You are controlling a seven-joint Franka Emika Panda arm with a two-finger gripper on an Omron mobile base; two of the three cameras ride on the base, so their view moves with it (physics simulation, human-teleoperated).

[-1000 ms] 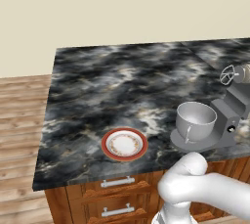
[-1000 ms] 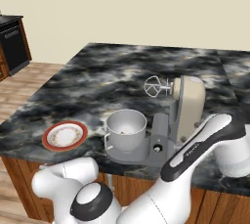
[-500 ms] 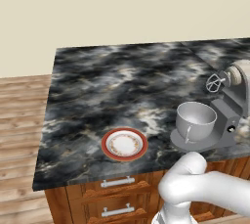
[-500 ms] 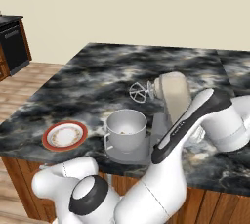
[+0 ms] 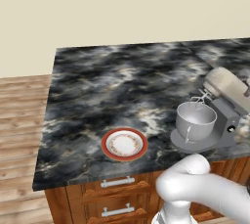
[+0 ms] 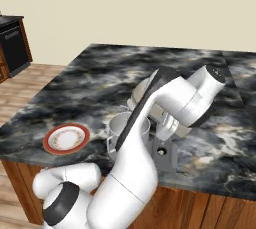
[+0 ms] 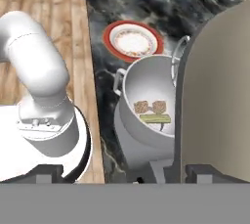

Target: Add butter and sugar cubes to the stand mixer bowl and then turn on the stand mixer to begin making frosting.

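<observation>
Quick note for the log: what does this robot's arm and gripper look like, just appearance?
The arm is glossy white with rounded, tube-like links and dark grey to black bands at the joints. One link ends in a dark cap with small pale dots. The gripper shows two small dark, blocky fingertips. No cables or markings are visible.

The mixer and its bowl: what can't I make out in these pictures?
- Stand mixer: the left base view's right edge cuts off the head's rear.
- Mixer head: in the right base view, the white arm covers much of it.
- Stand mixer bowl: in that view the arm hides its contents; the hand view shows sugar cubes and butter inside.
- Whisk: partly hidden behind the beige head in the hand view.
</observation>
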